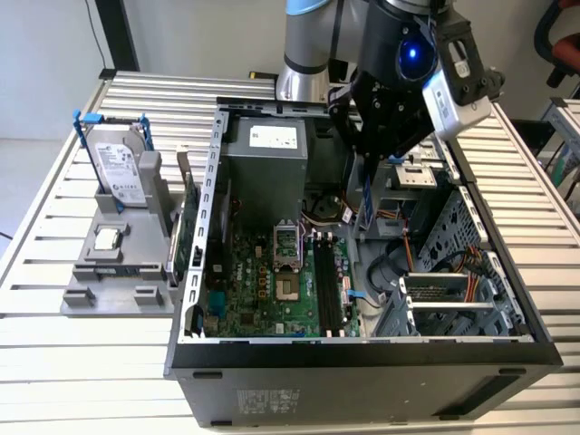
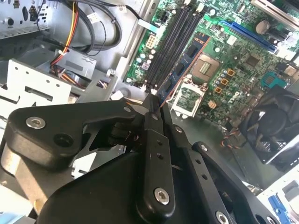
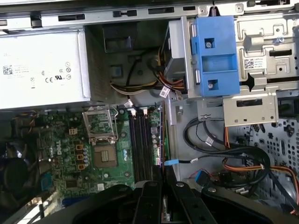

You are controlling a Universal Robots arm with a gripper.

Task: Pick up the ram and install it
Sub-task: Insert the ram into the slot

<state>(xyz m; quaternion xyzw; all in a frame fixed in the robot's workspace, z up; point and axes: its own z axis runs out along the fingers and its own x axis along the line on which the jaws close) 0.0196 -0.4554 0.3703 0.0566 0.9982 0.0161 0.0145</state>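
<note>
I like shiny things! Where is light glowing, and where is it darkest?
Exterior view: a blue light glows on the arm. First wrist view: the pale power supply looks brightest, the fan corner darkest. Second wrist view: the black hand, shut on the ram, is dark against the well-lit motherboard.

the case (image 1: 362, 373) lies on the worktop (image 1: 54, 362); at the exterior view's left, a rack (image 1: 118, 281) bears a hard drive (image 1: 120, 172). over the motherboard (image 1: 263, 290) inside, the gripper (image 2: 156, 100) grips the ram (image 2: 184, 64).
</note>
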